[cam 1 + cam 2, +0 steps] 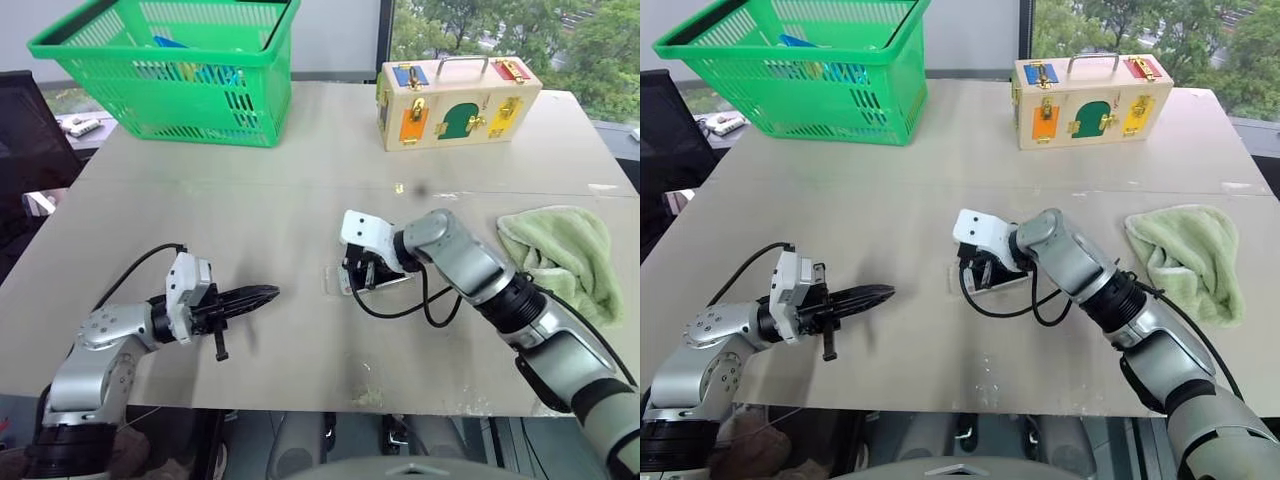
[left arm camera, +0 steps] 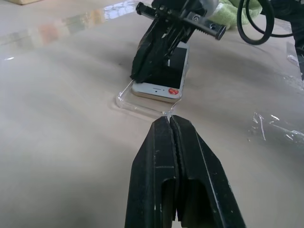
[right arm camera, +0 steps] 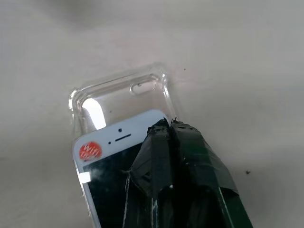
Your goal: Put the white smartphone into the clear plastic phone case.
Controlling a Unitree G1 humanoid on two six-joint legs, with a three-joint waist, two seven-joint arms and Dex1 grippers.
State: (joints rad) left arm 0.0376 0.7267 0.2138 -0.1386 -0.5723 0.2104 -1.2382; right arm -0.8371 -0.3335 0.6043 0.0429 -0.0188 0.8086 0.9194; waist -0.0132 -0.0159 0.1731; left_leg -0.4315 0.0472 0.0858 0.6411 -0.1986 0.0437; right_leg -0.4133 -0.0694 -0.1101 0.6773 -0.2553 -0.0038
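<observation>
Mid-surface, the right tool [image 3: 171, 124], fingers together, presses the white smartphone [image 3: 107, 166], lying partway along the clear plastic phone case [image 3: 118, 95]; the left tool [image 1: 262, 294], also closed, waits farther off.

The right gripper [image 3: 171, 124] has its two black taped fingers pressed together, tips resting on the top edge of the white smartphone [image 3: 102, 166]; the phone lies screen up on the clear plastic phone case [image 3: 118, 90], its upper end with the camera cutout still uncovered; a round red sticker [image 3: 89, 150] sits on the phone's top corner; pale table [image 3: 237, 57] all around
</observation>
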